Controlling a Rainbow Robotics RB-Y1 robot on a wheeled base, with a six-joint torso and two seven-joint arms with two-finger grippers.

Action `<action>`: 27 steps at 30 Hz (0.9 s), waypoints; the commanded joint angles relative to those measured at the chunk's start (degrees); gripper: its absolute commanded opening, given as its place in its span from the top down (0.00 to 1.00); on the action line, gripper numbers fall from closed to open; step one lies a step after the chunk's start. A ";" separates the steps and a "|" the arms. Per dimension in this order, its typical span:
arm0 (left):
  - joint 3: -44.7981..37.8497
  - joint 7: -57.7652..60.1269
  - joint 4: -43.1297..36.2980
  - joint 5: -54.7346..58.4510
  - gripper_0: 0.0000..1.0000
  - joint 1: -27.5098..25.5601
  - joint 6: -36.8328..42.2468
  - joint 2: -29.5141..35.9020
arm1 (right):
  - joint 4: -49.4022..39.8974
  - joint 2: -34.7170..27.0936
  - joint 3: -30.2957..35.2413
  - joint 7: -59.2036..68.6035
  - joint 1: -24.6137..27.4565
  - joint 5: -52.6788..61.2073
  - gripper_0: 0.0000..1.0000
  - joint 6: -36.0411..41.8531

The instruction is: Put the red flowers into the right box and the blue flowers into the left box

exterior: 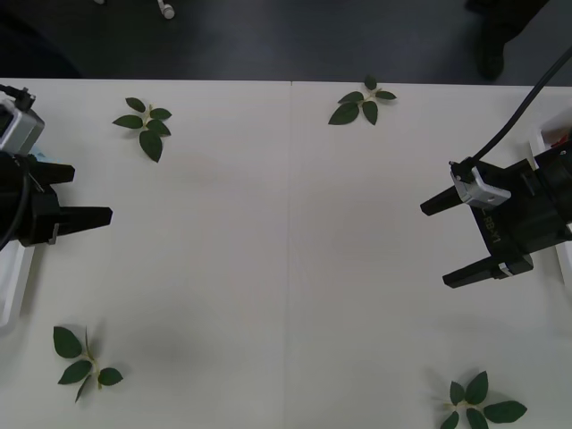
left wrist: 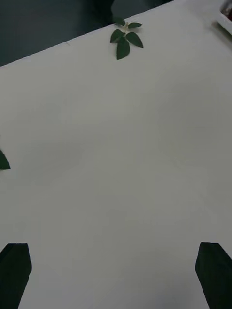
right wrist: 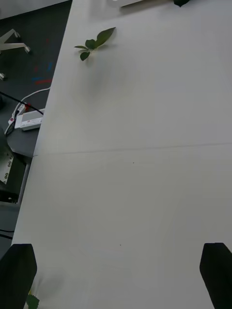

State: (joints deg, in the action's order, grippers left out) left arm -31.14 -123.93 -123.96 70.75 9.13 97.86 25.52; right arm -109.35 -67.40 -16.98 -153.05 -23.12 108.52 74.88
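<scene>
Both grippers are hanging open and empty: left gripper at the left box, right gripper beside the right box. Only leaf sprigs are lying on the table; flowers probably already boxed, sorting likely finished.

A lab or test room is suggested: a plain white table, dark floor, a cabled power strip at the left in the right wrist view.

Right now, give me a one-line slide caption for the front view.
Both open grippers, left and right, hover at opposite table edges by white boxes, four loose leaf sprigs near the corners.
</scene>
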 commanded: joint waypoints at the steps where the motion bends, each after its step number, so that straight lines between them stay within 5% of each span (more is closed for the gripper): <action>1: 1.26 -10.37 2.85 2.11 0.00 3.96 2.25 1.99 | -1.22 -1.07 0.98 -1.95 -0.25 0.20 0.00 -0.09; 12: 2.40 -31.07 17.00 5.98 0.00 9.41 3.48 2.52 | -1.22 -1.07 0.98 -1.95 -0.25 0.20 0.00 -0.09; 27: 4.33 -31.07 17.35 4.75 0.00 9.41 3.83 2.78 | -1.22 -1.07 0.98 -1.95 -0.25 0.20 0.00 -0.09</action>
State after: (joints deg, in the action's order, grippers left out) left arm -26.28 -154.35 -105.65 75.58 17.76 101.20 26.85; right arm -109.35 -67.40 -16.98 -153.05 -23.12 108.52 74.88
